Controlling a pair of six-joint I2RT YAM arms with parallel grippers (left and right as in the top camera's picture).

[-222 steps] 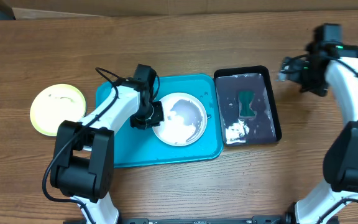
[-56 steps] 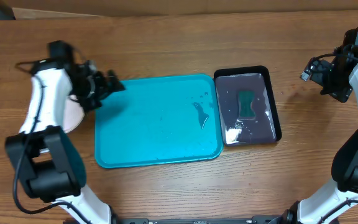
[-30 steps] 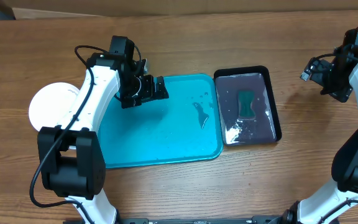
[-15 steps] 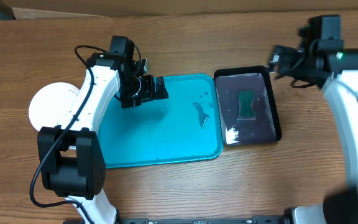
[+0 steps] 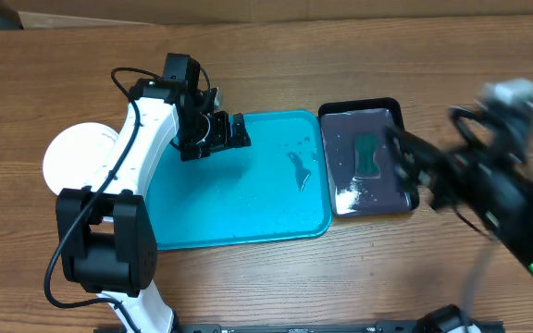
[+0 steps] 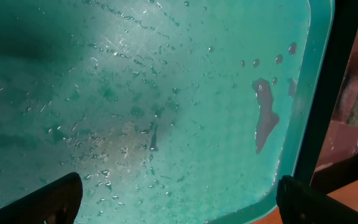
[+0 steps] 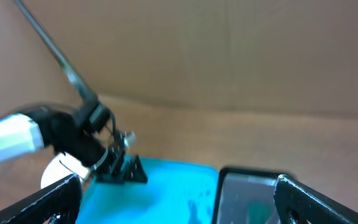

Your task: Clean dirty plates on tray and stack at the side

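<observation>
right gripper: we are holding its fingers wide apart.
tray: we are seeing it blurred, ahead and below.
black tray: sitting ahead-right, beside the tray.
left gripper: hanging ahead-left, over the tray's edge.

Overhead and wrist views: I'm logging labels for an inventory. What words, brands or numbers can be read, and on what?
None: no readable text on the blue tray, the black tray, the sponge or the white plate.
The right arm is too blurred to tell.
</observation>
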